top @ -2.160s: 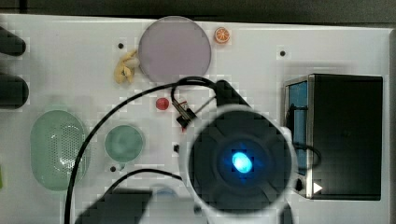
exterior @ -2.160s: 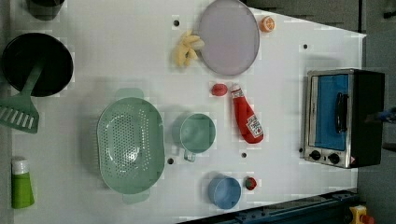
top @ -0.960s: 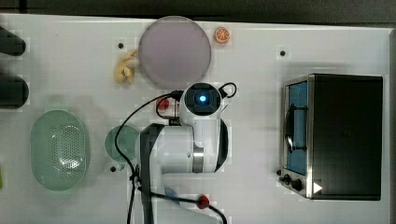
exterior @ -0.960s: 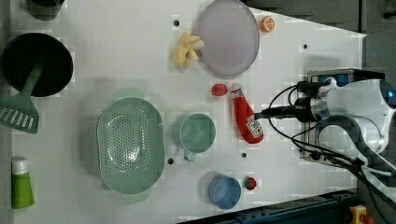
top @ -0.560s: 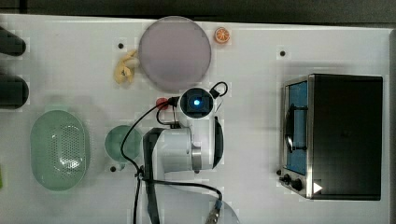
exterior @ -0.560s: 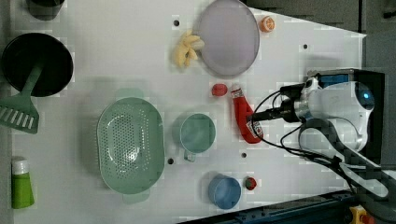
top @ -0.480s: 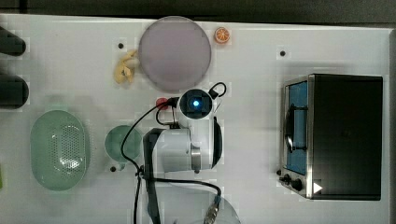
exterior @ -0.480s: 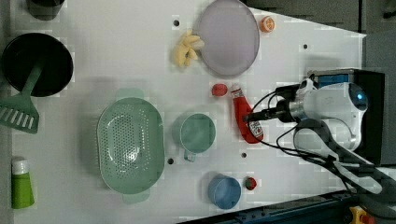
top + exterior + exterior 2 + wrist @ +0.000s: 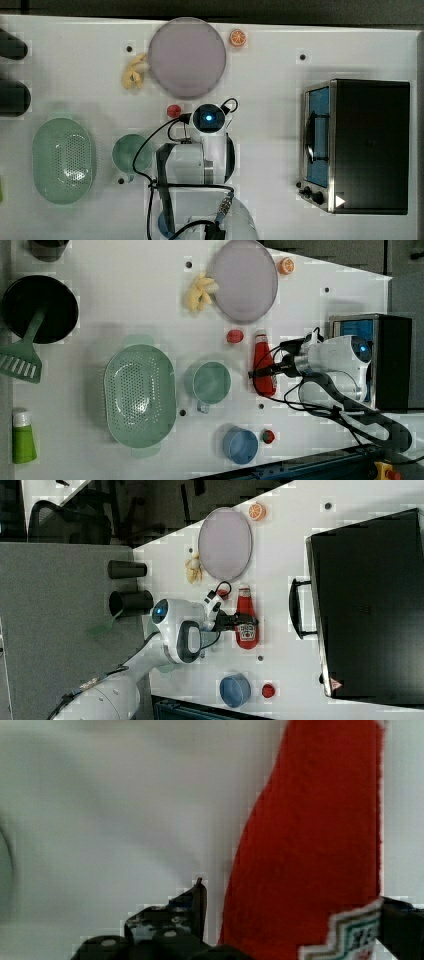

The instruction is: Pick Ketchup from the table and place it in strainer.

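Between my fingers: the Ketchup [image 9: 320,835], a red bottle with a label, lying on its side on the white table [image 9: 125,300]; it sits under my hand, cap pointing away toward the grey plate [image 9: 244,280].

Item: gripper [image 9: 297,895]. Jaws wide apart, holding nothing; one finger [image 9: 196,907] stands beside one flank of the bottle, the other at the far flank by the label. In the wrist view a strip of table shows between the near finger and the red body, but I judge the far finger already touches the bottle.

Item: pose. Hand low over the table, fingers pointing down across the bottle's width, forearm reaching out over it from the base side.

Item: step in hand, my judgement. Both fingers already bracket the body: keep the bottle centred, then close across the narrow width; an off-centre pinch may roll it away.

Item: strainer [image 9: 140,395]. Well apart from my hand, beyond the green cup [image 9: 210,382].

Item: small red round thing [image 9: 234,336]. Just beside the bottle's cap, beyond my fingers; leave it.
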{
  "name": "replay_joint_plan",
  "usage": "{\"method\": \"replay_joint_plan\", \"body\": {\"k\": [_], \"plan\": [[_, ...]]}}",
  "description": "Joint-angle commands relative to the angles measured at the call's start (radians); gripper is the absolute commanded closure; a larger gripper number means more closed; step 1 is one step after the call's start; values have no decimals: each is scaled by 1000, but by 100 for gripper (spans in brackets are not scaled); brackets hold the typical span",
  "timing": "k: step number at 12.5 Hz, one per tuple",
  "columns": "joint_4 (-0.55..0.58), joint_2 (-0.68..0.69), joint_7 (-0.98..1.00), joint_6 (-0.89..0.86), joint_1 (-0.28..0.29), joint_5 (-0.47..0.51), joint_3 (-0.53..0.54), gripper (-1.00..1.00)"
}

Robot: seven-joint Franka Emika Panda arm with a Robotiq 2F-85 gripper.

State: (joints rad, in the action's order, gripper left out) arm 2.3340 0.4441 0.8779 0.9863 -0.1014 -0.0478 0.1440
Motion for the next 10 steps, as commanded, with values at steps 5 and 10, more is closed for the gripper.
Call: {"method": "replay_joint_plan", "body": {"k": [5, 10], "plan": [[-38, -95, 42, -54, -12, 5, 1, -25], [-98, -403, 16, -337, 2, 6, 66, -25]]}}
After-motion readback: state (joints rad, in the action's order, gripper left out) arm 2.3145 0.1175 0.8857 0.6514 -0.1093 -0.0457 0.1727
